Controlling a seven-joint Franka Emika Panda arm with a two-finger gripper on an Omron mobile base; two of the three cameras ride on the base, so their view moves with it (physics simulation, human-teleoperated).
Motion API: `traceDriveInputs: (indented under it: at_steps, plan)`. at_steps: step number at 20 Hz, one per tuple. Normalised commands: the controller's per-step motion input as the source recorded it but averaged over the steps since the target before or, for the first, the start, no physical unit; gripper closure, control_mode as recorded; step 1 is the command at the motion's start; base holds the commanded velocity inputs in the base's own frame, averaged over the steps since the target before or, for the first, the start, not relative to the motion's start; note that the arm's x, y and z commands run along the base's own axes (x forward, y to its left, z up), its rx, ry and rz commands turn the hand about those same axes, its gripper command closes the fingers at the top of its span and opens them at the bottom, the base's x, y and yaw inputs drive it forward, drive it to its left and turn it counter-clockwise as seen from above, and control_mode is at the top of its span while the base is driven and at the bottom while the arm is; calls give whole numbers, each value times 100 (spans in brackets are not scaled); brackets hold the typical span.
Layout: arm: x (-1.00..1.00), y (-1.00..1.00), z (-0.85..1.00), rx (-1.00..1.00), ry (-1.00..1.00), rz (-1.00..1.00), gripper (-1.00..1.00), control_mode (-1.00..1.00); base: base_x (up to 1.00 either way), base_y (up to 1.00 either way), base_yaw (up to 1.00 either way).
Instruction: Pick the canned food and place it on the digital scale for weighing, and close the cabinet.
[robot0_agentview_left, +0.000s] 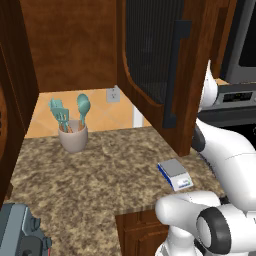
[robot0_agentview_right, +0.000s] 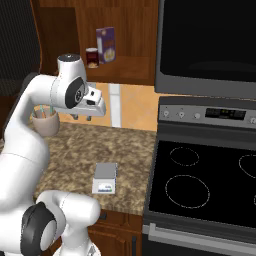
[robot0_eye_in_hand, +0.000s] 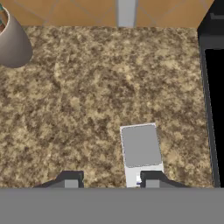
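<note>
The gripper (robot0_eye_in_hand: 109, 180) hangs above the granite counter (robot0_eye_in_hand: 78, 96) with its fingers apart and nothing between them. The digital scale (robot0_eye_in_hand: 141, 148) lies flat on the counter in the lower middle of the hand view, its platform bare, just above the right fingertip. In the right base view the canned food (robot0_agentview_right: 92, 57) stands on the shelf of the cabinet (robot0_agentview_left: 150, 55), upper left of the frame, beside a purple box (robot0_agentview_right: 106, 45). The cabinet door stands open. A beige utensil cup (robot0_agentview_left: 73, 136) is at the left of the counter, and the stove (robot0_agentview_right: 210, 175) is at the right.
</note>
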Motion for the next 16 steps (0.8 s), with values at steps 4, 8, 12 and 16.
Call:
traceDriveInputs:
  at_steps: [4, 8, 12, 16]
  plan:
    - [-23, 0, 0, 0, -4, 0, -100, -100, 0, 0, 0]
    - [-40, 0, 15, 1, -22, 0, -100, -100, 0, 0, 0]
    - [-34, 0, 68, 6, -29, 2, -100, -100, 0, 0, 0]
    - [-13, 0, 84, 5, -28, 8, -100, -100, 0, 0, 0]
